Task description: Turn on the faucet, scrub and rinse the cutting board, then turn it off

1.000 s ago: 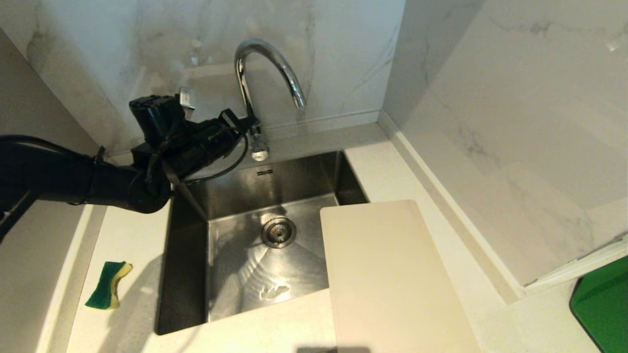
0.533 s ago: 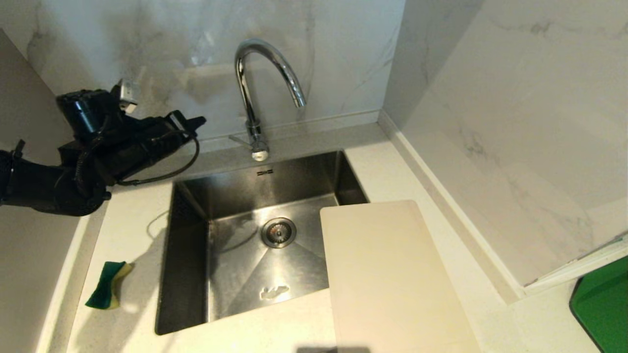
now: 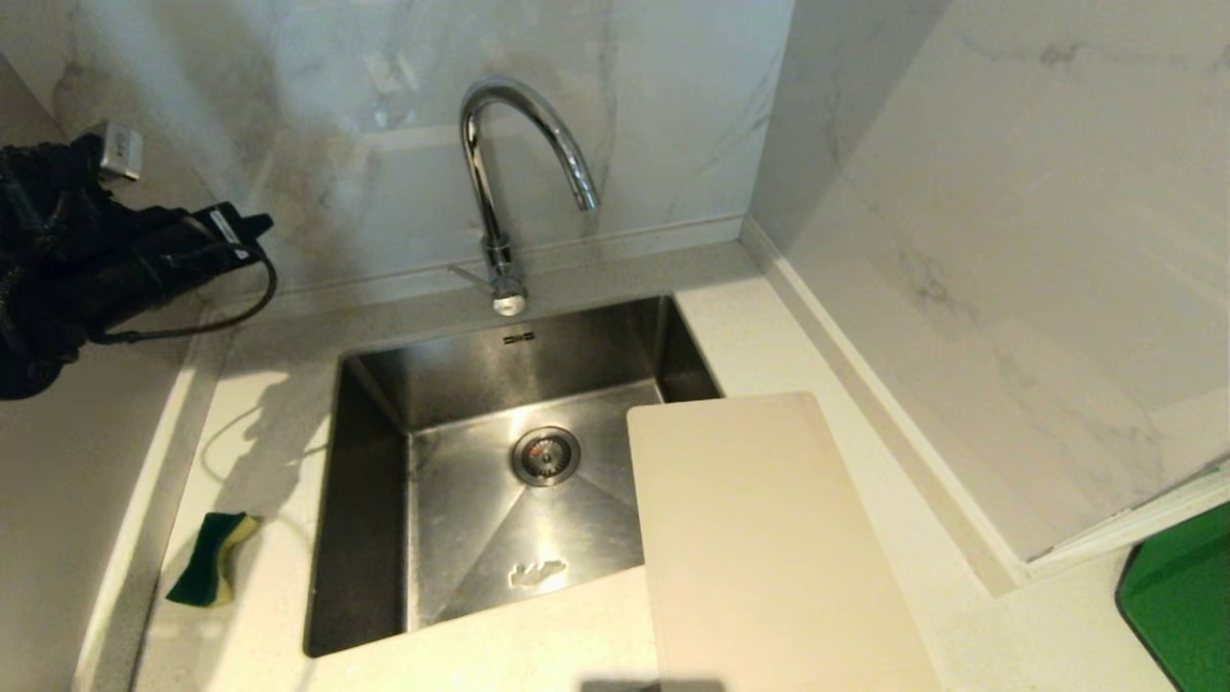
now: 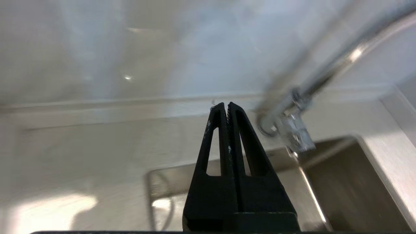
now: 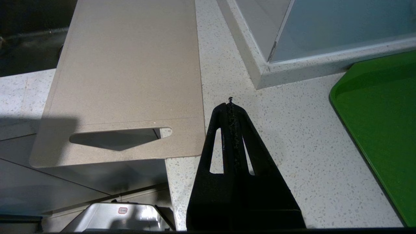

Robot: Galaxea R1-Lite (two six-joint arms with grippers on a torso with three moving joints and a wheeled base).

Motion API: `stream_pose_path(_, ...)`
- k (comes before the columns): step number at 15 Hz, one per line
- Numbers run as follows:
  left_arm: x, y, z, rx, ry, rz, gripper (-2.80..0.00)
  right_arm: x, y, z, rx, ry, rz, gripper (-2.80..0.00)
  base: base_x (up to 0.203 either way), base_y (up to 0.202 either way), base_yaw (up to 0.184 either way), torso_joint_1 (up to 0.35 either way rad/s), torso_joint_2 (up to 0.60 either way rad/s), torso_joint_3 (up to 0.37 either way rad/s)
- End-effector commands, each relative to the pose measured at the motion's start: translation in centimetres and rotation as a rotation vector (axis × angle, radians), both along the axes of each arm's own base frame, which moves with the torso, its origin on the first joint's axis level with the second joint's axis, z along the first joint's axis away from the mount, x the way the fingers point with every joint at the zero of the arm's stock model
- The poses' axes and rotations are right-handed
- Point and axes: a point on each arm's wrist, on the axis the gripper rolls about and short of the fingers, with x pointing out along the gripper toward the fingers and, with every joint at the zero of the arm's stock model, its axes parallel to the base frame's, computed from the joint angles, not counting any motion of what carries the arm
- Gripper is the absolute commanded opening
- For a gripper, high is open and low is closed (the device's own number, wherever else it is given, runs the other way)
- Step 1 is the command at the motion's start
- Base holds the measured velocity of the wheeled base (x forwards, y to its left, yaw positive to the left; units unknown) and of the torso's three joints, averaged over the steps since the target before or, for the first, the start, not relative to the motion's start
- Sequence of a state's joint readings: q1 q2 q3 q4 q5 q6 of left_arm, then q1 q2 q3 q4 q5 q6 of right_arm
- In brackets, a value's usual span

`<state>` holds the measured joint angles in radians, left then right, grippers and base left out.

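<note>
At the far left the left pincer [image 3: 252, 229] hangs pressed shut and empty over the worktop [image 3: 259, 404], having drawn back leftward from the faucet's base, where it was a second ago. One green-and-yellow sponge [image 3: 211, 571] lies left of the one sink [image 3: 370, 500]; the one faucet [image 3: 500, 183] stands behind it, spout curving rightward, no water showing. One cutting board [image 3: 759, 538] lies long axis front to back over the sink's right side, then one green slab [image 3: 1177, 605]; the right pincer [image 5: 230, 101], shut and empty, hovers between them.
</note>
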<state>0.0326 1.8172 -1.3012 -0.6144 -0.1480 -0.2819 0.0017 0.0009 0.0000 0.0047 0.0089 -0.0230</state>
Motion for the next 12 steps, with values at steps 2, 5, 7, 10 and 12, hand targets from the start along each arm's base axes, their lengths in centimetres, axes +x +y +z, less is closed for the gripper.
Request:
stream_pose_path(2,-4.1,0.6,5.5,0.018,-0.088,0.082,-2.8,0.0,0.0,0.0,-0.001,-0.001,0.0,-2.8,0.0,0.0,0.0,0.0,0.0,0.0)
stream_pose_path(5,-7.4,2.1,8.8,0.161,-0.178,0.168,-2.8,0.0,0.0,0.0,-0.001,0.001,0.0,-2.8,0.0,0.0,0.0,0.0,0.0,0.0)
stream_pose_path(7,-9.8,2.5,11.2,0.195,-0.258,0.202,-2.8,0.0,0.0,0.0,-0.001,0.0,0.0,-2.8,0.0,0.0,0.0,0.0,0.0,0.0)
stream_pose_path(10,-14.3,2.5,13.8,0.209,-0.316,0.227,-2.8,0.0,0.0,0.0,0.0,0.001,0.0,-2.8,0.0,0.0,0.0,0.0,0.0,0.0)
stream_pose_path(12,-17.5,2.2,14.8,0.219,-0.326,0.214,-2.8,0.0,0.0,0.0,0.0,0.002,0.0,-2.8,0.0,0.0,0.0,0.0,0.0,0.0)
